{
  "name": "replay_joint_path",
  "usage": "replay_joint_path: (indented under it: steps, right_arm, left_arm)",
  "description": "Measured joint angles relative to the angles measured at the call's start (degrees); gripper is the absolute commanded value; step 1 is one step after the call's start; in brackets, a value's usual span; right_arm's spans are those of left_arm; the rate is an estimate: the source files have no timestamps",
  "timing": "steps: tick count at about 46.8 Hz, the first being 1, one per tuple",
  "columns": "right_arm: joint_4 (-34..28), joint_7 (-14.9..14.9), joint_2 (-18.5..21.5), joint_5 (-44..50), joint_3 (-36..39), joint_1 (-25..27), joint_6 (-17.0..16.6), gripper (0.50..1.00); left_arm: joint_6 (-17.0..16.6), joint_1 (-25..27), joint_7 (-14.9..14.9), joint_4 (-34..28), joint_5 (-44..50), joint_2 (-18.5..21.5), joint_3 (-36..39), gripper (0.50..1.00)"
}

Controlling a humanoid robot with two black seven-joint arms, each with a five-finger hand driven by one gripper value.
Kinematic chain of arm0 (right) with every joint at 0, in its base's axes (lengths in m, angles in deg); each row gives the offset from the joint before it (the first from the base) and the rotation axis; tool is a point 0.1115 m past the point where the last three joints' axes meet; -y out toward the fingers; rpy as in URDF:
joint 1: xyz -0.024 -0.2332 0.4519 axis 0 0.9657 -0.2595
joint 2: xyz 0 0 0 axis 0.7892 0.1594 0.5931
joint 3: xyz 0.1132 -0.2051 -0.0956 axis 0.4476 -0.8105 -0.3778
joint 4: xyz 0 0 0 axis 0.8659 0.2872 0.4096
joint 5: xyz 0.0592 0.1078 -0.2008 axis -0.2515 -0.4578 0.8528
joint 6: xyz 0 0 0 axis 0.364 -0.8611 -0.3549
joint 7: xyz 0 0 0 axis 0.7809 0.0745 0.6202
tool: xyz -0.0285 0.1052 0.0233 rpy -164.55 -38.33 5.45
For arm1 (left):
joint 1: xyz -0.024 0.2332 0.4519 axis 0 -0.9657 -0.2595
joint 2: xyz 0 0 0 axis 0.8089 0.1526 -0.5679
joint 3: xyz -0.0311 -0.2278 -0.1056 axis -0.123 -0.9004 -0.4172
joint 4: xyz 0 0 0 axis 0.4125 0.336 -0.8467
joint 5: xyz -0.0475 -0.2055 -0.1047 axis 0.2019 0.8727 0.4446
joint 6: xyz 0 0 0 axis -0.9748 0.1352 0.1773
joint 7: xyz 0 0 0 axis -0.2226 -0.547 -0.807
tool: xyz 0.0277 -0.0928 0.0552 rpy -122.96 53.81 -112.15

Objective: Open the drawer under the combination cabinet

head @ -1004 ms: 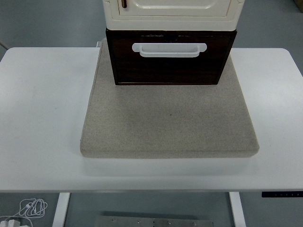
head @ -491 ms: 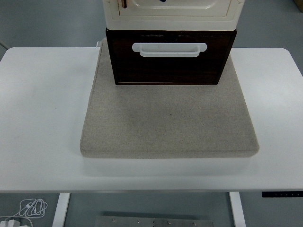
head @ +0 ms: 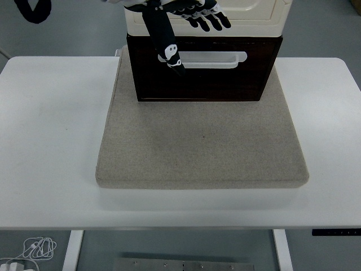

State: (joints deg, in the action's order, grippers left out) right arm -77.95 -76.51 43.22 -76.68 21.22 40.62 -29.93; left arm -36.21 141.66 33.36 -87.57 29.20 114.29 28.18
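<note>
At the 12 o'clock side of the white bench (head: pixel 51 141) stands the combination cabinet (head: pixel 265 20), cream on top. Under it sits the dark brown drawer (head: pixel 225 82) with a white handle (head: pixel 217 60) across its front. The drawer front looks flush with the cabinet, so it looks closed. Both rest on a big gray mat (head: pixel 203 147) that covers the middle of the bench.

No words, brand names or labels can be read on the cabinet, the drawer or the mat.

Half a second ago no hand was in the picture. Now a black hand (head: pixel 189 17) with white knuckle marks has come in at the top, from about 11 o'clock. It comes from the upper left, so it looks like the left hand. Its fingers (head: pixel 211 21) are spread out in front of the cream cabinet and hold nothing. One long black finger (head: pixel 163 39) points down toward 6 o'clock, and its tip is at the left end of the white handle. It is hard to tell whether it touches the handle. A dark curved part (head: pixel 32 10) also shows at the top left corner now. The drawer, mat and cabinet have not moved.

A white cable (head: pixel 36 247) lies on the floor at 7 o'clock.
</note>
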Motion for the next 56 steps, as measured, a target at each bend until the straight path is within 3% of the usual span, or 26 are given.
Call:
replay_joint_path:
  steps: [16, 24, 33, 56]
  right_arm:
    - [-0.04, 0.02, 0.0, 0.0, 0.0, -0.01, 0.0, 0.926]
    - [0.01, 0.02, 0.0, 0.0, 0.0, -0.01, 0.0, 0.926]
    - [0.0, 0.02, 0.0, 0.0, 0.0, -0.02, 0.0, 0.926]
    - [-0.02, -0.03, 0.0, 0.0, 0.0, 0.0, 0.0, 0.926]
  left_arm:
    - [0.34, -1.03, 7.94, 7.35, 3.35, -5.06, 0.89, 1.0]
    - [2.49, -2.05, 9.3, 12.15, 3.1, -6.92, 1.52, 1.0]
    - [3.65, -2.61, 9.59, 13.11, 2.42, -8.37, 2.19, 1.0]
    - [2.72, -3.99, 9.59, 19.84, 1.73, -15.02, 3.53, 1.0]
